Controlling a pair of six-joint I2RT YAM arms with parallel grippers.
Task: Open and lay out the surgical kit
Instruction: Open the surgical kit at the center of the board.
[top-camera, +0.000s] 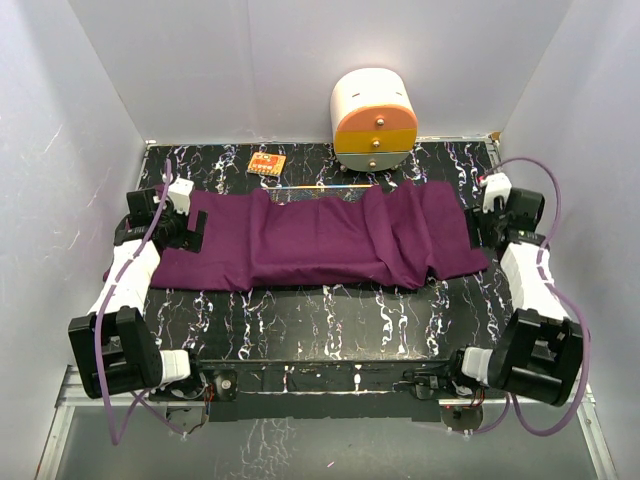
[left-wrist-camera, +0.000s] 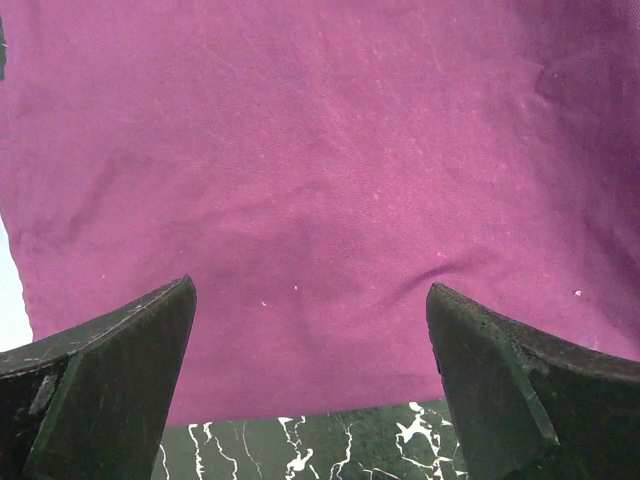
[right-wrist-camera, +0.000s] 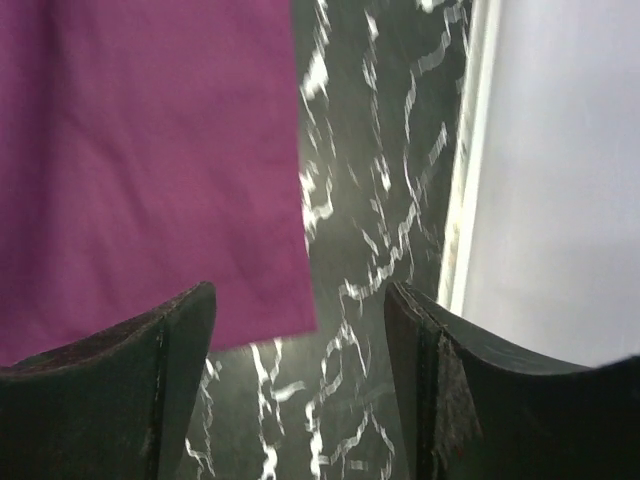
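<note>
The surgical kit shows as a large purple cloth (top-camera: 320, 240) spread across the black marbled table (top-camera: 320, 325), flat at the left and folded into ridges right of the middle. My left gripper (top-camera: 193, 230) hangs open over the cloth's left end. In the left wrist view the cloth (left-wrist-camera: 320, 150) fills the frame, and the left gripper (left-wrist-camera: 308, 285) holds nothing above its near edge. My right gripper (top-camera: 479, 228) stands open at the cloth's right end. In the right wrist view the cloth's corner (right-wrist-camera: 150, 150) shows between the right gripper's open fingers, with bare table beside it.
A rounded white-and-orange drawer cabinet (top-camera: 373, 122) stands at the back, right of centre. A small orange packet (top-camera: 267, 163) lies on the table behind the cloth. White walls close in on three sides, and the right wall (right-wrist-camera: 550, 180) is close to the right gripper.
</note>
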